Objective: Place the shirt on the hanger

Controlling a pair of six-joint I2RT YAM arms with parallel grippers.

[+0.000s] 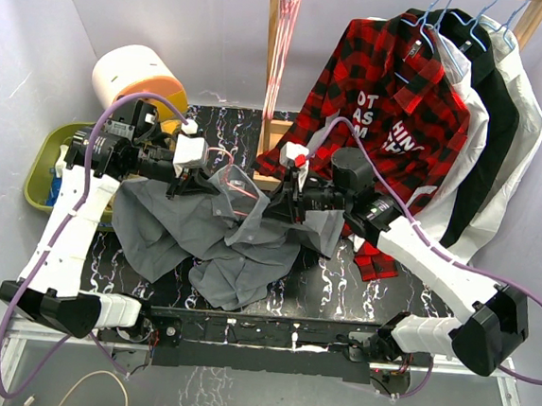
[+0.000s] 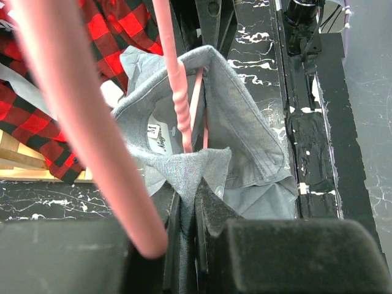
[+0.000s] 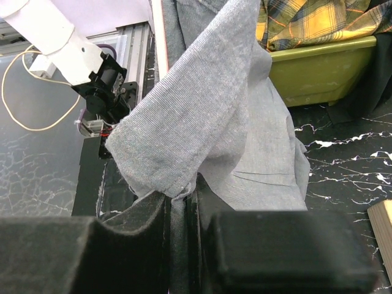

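The grey shirt point(image 1: 213, 241) lies bunched on the black marbled table point(image 1: 359, 287), its collar end lifted between my two grippers. My left gripper point(image 1: 202, 186) is shut on a fold of the collar. In the left wrist view point(image 2: 187, 184) the collar is open, showing the white neck label point(image 2: 160, 139). The thin pink hanger point(image 1: 235, 183) sits at the collar; in the left wrist view its stem point(image 2: 179, 92) runs down into the neck opening. My right gripper point(image 1: 274, 206) is shut on the other side of the shirt, with fabric point(image 3: 202, 110) draped over its closed jaws point(image 3: 180, 202).
A wooden rack point(image 1: 270, 79) stands at the back with spare pink hangers point(image 1: 284, 33), a red-black plaid shirt point(image 1: 394, 100) and black and white garments on light blue hangers point(image 1: 467, 25). A green bin point(image 1: 45, 159) with a yellow plaid shirt point(image 3: 318, 21) sits left, beside a cream-orange tub point(image 1: 135, 77).
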